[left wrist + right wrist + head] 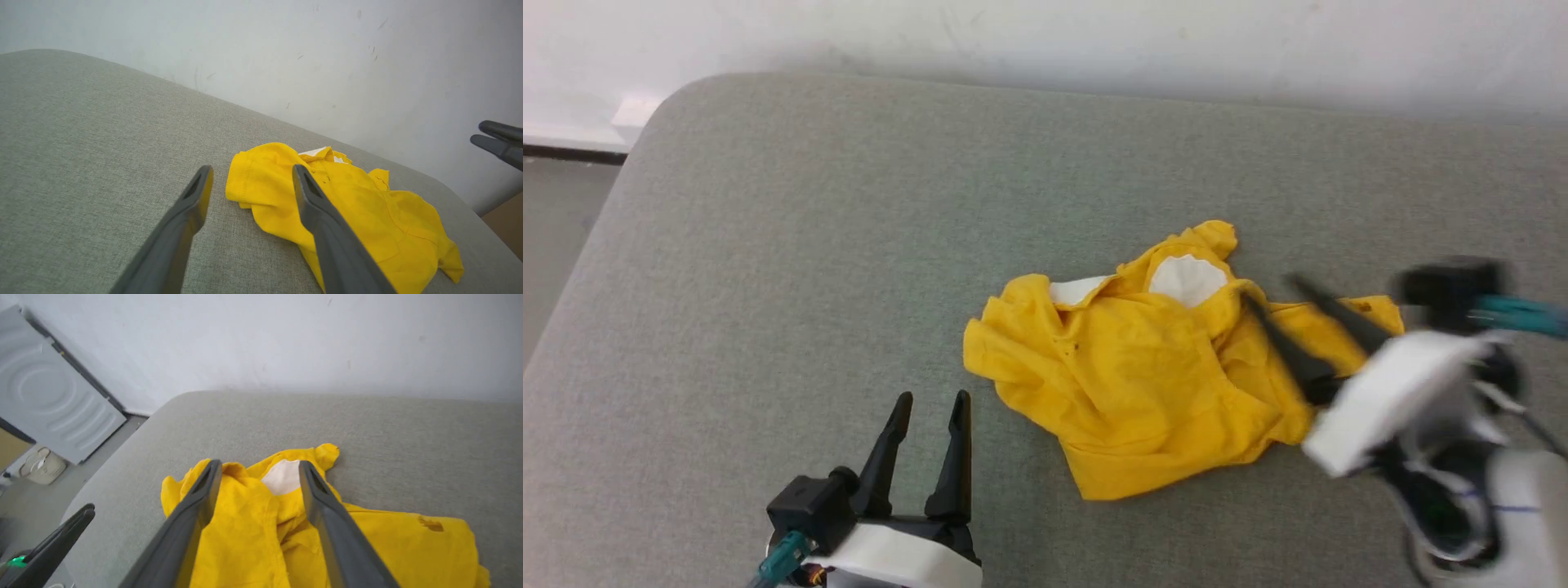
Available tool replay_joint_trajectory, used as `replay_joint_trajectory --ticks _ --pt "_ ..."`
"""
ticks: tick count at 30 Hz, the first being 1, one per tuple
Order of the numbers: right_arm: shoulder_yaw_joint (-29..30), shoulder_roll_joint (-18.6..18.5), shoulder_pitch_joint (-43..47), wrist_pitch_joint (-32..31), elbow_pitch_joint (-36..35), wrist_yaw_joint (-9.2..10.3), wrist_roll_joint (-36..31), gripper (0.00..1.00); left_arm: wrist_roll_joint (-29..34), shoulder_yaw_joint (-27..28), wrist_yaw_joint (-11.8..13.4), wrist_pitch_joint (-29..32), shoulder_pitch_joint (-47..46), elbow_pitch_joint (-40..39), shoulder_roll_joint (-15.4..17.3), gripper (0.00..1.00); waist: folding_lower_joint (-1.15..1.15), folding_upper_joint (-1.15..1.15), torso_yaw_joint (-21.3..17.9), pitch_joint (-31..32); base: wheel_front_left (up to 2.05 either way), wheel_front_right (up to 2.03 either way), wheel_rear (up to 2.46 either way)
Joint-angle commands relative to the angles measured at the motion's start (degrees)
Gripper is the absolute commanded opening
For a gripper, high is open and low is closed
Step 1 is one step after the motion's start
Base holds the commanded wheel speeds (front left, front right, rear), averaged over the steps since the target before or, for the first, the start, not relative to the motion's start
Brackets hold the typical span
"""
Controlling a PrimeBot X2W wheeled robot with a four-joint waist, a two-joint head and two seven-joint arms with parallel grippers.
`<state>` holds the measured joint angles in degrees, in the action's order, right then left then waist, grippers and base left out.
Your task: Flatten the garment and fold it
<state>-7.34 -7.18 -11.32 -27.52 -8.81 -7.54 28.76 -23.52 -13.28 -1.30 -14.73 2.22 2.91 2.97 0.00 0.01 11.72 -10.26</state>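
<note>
- Pale, scuffed wall (1094, 33) at the back; below it a counter (768, 245) upholstered in grey-green woven cloth, fine-grained, with a softly rounded corner at far left.
- Bare grey floor (556, 245) beyond that corner, edged by a dark skirting strip (572, 153).
- Lying crumpled on the counter, right of centre: the garment (1143, 384), bright yellow, thin and soft, bunched into creases and ridges (neither flat nor folded).
- Rounded white patch (1186, 279) near its far edge, a sliver of white lining (1078, 290) beside it, small dark specks on the yellow.
- At lower left, the left claw (933, 396): two long, dark, tapering fingers spread apart, gripping nothing, over bare upholstery near the garment's left edge.
- Blurred and reaching in from the right, the right claw (1267, 289): slim fingers parted and empty over the garment's right side (touching the cloth or just above it, cannot tell).
- From the right wrist: white patch framed between two matte grey fingers, wrinkled yellow under both.
- Off to that view's left, a pale panel (49, 400) embossed with concentric rings.
</note>
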Motion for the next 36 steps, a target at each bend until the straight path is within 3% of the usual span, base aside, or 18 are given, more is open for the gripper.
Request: replay_joint_trajectory --ticks 1,6,8,10,15,21,27,36 --pt "3.1 0.9 1.8 1.3 -1.2 0.05 -0.7 1.00 0.5 0.3 -0.1 -0.3 0.3 -0.1 -0.1 1.00 0.00 -0.01 -0.9 0.7 0.00 0.00 0.00" --pt "19.7 3.9 9.7 9.9 -5.6 0.05 -7.5 1.00 1.1 1.3 -0.2 -0.3 1.4 -0.6 -0.1 1.00 0.00 -0.01 -2.4 1.2 0.00 0.00 0.00" --pt "23.7 4.2 13.2 13.5 -5.9 0.05 -10.4 1.00 1.4 1.7 -0.3 -0.3 2.0 -0.9 0.0 1.00 0.00 -0.01 -3.0 1.4 0.00 0.00 0.00" --pt "26.4 4.3 16.4 16.9 -4.1 0.05 -8.7 1.00 1.5 2.3 -0.3 -0.3 2.7 -1.3 0.1 1.00 0.00 -0.01 -3.8 1.6 0.00 0.00 0.00" --pt "26.0 4.3 21.4 22.0 0.4 0.05 -6.2 1.00 1.8 3.8 1.0 -0.3 3.8 -1.6 0.3 1.00 0.00 -0.01 -5.9 1.9 0.00 0.00 0.00" --pt "24.4 4.3 20.3 24.7 3.3 0.05 -5.4 1.00 3.8 3.4 2.2 3.3 0.1 -1.4 2.1 1.00 0.00 -0.01 -6.8 1.8 0.00 0.00 0.00" --pt "24.2 4.3 18.9 24.4 3.7 0.05 -6.6 1.00 6.2 2.4 3.0 15.6 -9.3 2.1 6.1 1.00 0.00 -0.01 -5.9 0.7 0.00 0.00 0.00" --pt "22.9 4.3 17.6 22.8 4.1 0.05 -6.8 1.00 4.2 0.1 0.7 33.4 -18.2 7.2 8.5 1.00 0.00 -0.01 -6.0 -1.4 0.00 0.00 0.00"
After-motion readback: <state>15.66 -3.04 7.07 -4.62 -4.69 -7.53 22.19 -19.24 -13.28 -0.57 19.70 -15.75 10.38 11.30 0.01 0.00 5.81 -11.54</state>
